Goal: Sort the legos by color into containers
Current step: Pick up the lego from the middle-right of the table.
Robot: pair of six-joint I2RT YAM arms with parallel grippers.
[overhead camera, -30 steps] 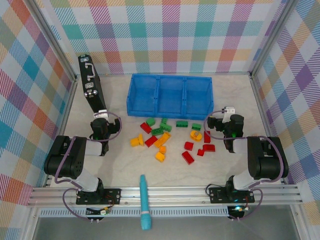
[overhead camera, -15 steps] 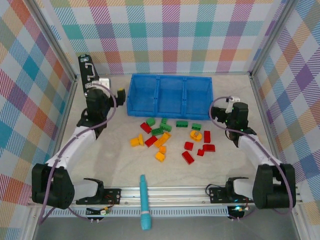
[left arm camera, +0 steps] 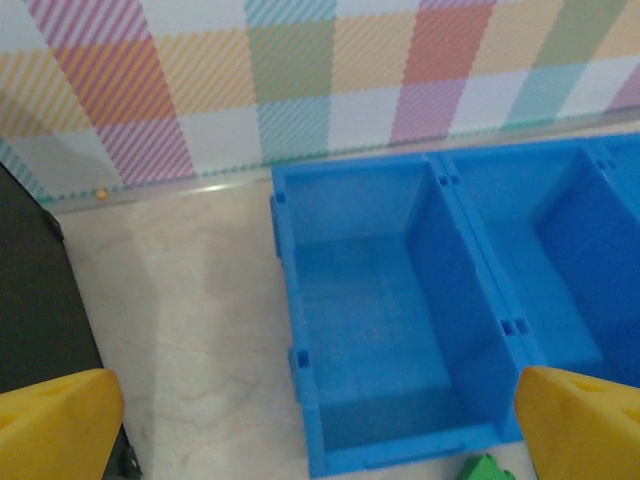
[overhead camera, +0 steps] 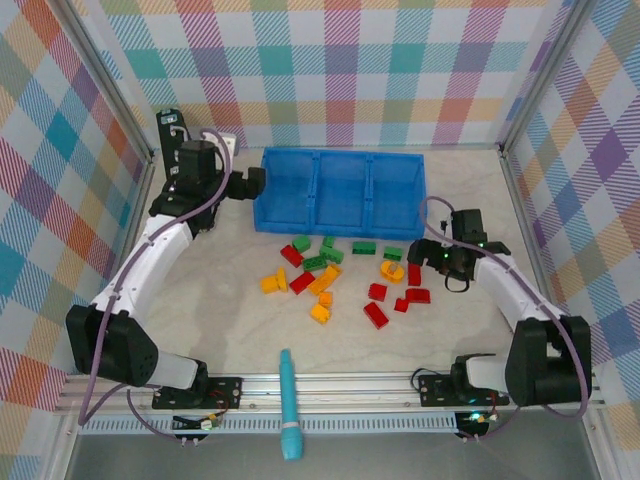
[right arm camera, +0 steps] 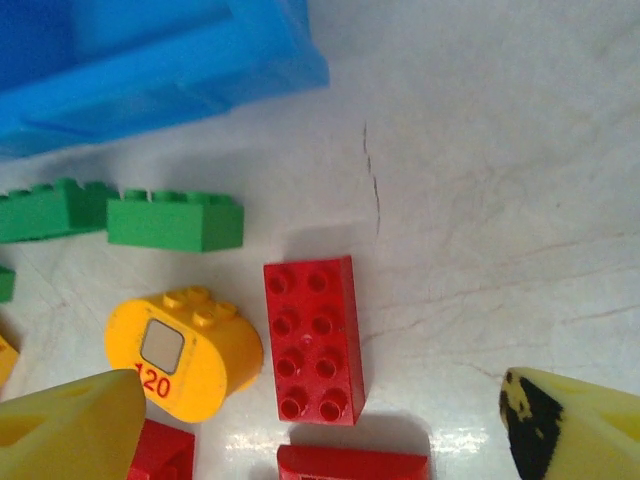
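My right claw (right arm camera: 320, 425), fingers apart and holding nothing, hangs over the tabletop (right arm camera: 480, 200). The red eight-stud brick (right arm camera: 312, 340) lies just ahead between the fingers, its long axis pointing away from me, so closing should catch its narrow width. Beyond lie green bricks (right arm camera: 175, 220), then the blue tray (right arm camera: 160, 70), where my left claw (left arm camera: 320, 430), also spread wide, hovers farther from the loose legos (overhead camera: 377, 315) than the right.

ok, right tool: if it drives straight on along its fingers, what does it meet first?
Most likely the red two-by-four studded plastic brick, lying centred between the right tool's open fingers, though depth is unclear.
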